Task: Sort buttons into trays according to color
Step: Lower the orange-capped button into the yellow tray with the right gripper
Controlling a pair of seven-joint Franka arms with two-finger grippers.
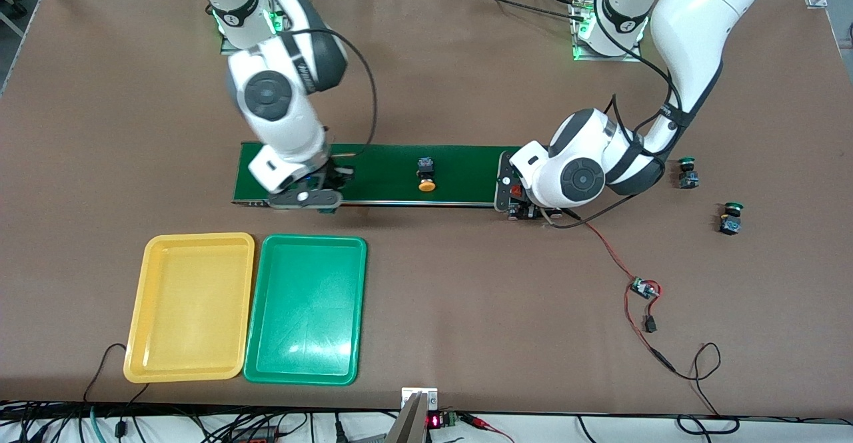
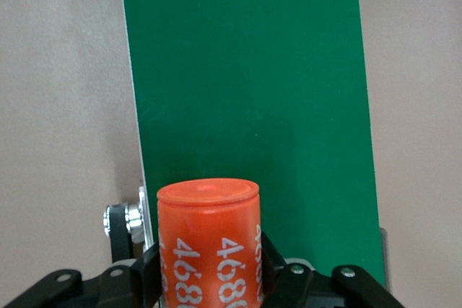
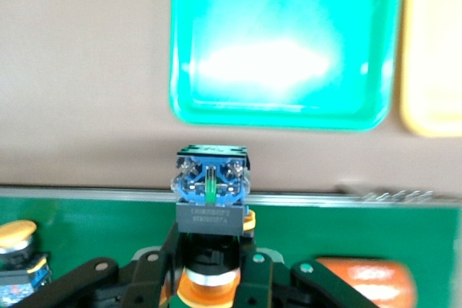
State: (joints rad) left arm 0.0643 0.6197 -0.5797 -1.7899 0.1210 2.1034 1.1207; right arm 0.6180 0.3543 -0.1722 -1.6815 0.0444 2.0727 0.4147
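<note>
The right end effector had clamped a yellow-capped button by its neck: light, rigid, top-heavy, probably slippery.

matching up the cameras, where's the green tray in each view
Front view: green tray beside the yellow tray, nearer the camera than the conveyor belt.
Left wrist view: not in it; only the conveyor belt and an orange cylinder.
Right wrist view: green tray on the table alongside the conveyor belt, yellow tray beside it.
Shared landmark: the conveyor belt, in all three views.
</note>
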